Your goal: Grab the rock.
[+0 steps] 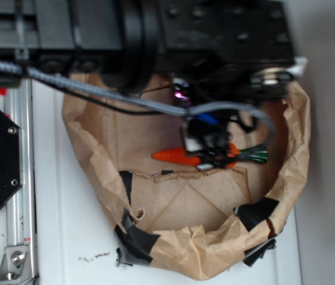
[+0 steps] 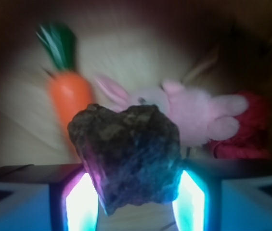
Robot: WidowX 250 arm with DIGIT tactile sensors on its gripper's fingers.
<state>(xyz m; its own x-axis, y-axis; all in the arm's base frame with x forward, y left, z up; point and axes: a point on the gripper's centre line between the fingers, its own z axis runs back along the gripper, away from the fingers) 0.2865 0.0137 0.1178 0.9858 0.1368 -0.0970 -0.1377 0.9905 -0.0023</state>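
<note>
One rock, lumpy, dark brown-grey, centred low in the wrist frame. Wedged between two lit fingers, one touching each flank: gripper closed on it, gap only as wide as the stone. Behind, blurred: one toy carrot with a green top at upper left; one pink plush bunny right of centre, ears toward the carrot; one red cloth lump at the right edge, touching the bunny.

Seen from the exterior frame: none of the rock, bunny or red lump, all hidden under the arm. Shown instead, missing from the wrist frame: one crumpled brown paper bag rolled down into a nest, patched with black tape along its lower rim, sitting on a white bench. Carrot lying sideways on the bag floor, tip pointing left, partly covered by the gripper. Black arm body across the top, grey cable looping from upper left. Finger gap not readable there.
</note>
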